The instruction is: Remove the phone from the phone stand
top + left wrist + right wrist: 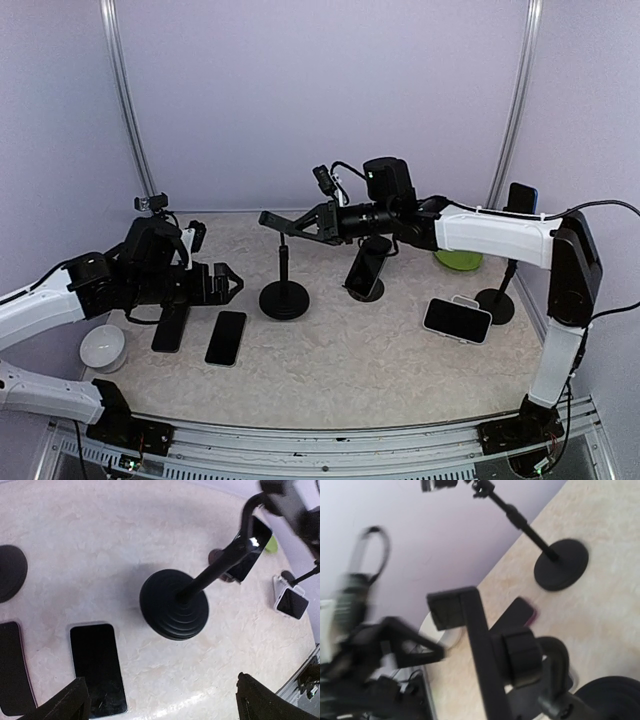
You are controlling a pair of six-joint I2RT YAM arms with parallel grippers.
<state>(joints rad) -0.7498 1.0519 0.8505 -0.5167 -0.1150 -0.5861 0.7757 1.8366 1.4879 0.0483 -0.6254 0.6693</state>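
Note:
The phone stand has a round black base (284,300) (174,604) at mid-table. Its clamp head (272,220) (470,630) holds nothing. My right gripper (302,225) reaches in from the right and is shut on that head; its own fingers do not show in the right wrist view. A dark phone (226,337) (96,667) lies flat on the table just left of the base. My left gripper (222,280) (167,705) hangs open above the table by that phone, holding nothing.
A second dark phone (171,327) (15,670) lies left of the first. Further things are a white bowl (103,347), a propped phone (367,267), a white-cased phone (457,319), a green plate (458,260), a right-hand stand (497,300) with a phone (520,198) on top, and a disc base (7,572).

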